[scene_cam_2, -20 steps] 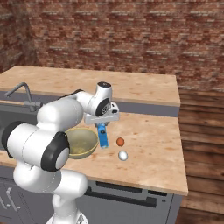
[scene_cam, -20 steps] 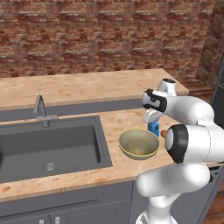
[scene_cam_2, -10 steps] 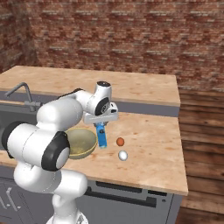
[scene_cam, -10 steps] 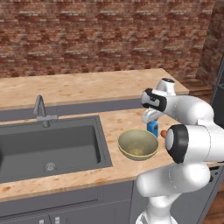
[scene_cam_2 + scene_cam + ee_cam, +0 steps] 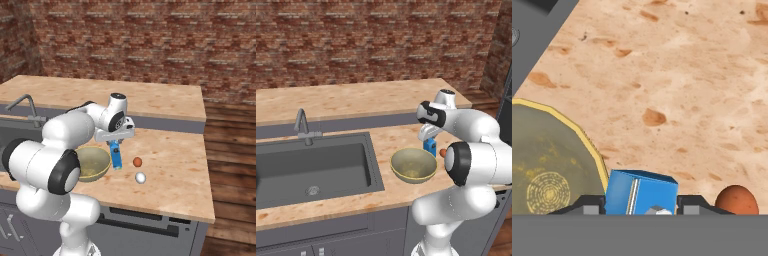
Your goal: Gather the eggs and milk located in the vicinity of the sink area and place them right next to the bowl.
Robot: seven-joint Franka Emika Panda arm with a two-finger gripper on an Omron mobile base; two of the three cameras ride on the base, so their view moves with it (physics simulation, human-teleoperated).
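Observation:
The blue milk carton (image 5: 116, 156) stands upright on the counter just right of the olive-yellow bowl (image 5: 92, 163), nearly touching its rim. My gripper (image 5: 115, 142) reaches down over the carton's top. In the hand view the fingertips (image 5: 592, 206) sit flush against both sides of the milk carton (image 5: 643, 194), with the bowl (image 5: 549, 165) to its left. A white egg (image 5: 140, 177) lies on the counter a little right of the carton. The dark sink (image 5: 311, 165) with its curved tap (image 5: 302, 125) is left of the bowl (image 5: 413, 165).
A small brown-orange egg (image 5: 137, 161) rests between the carton and the white egg, and the same brown-orange egg is seen beside the right fingertip. The wooden counter's right edge (image 5: 207, 165) drops to the floor. A raised back counter (image 5: 150, 102) runs behind.

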